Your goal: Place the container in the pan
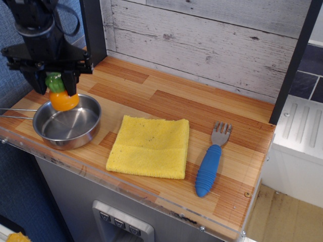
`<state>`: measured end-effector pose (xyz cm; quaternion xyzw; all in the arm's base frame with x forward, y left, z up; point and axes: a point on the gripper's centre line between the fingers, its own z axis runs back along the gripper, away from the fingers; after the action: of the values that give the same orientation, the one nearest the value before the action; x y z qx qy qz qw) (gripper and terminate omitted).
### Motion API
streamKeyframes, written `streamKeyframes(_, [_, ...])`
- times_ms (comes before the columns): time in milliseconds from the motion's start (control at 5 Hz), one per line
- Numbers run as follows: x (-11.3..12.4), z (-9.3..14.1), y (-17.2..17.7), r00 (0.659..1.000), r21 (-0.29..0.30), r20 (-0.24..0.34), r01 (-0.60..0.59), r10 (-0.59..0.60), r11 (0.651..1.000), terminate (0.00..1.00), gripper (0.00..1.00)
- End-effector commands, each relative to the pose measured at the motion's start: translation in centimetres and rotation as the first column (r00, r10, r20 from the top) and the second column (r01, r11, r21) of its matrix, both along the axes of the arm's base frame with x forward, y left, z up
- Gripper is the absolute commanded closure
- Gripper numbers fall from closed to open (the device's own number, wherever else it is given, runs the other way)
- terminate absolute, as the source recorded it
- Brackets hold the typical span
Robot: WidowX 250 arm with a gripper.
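The container (pixel 63 100) is a small orange bottle with a green cap. My gripper (pixel 54 83) is shut on its cap and holds it upright over the back left rim of the pan, a little above the pan's floor. The pan (pixel 75 132) is a shiny round steel pan at the front left of the wooden counter. Its thin handle (pixel 17 113) points left. The gripper's black body hides only the sides of the cap.
A folded yellow cloth (pixel 150 146) lies right of the pan. A blue-handled fork (pixel 211 165) lies further right. A grey plank wall (pixel 212 40) runs behind the counter. A black post (pixel 94 27) stands at the back left. The counter's front edge (pixel 126 189) is close to the pan.
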<state>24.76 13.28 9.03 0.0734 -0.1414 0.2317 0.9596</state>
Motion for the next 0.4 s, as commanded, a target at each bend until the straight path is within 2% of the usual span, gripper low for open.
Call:
streamKeyframes(0, [0.32, -1.41, -0.19, 0.996, -0.004, -0.082, 0.042, -0.042, 0.999, 0.00, 1.00])
streamKeyframes(200, [0.27, -2.02, -0.38, 0.992, -0.001, -0.112, 0.062, -0.061, 0.998, 0.00, 1.00])
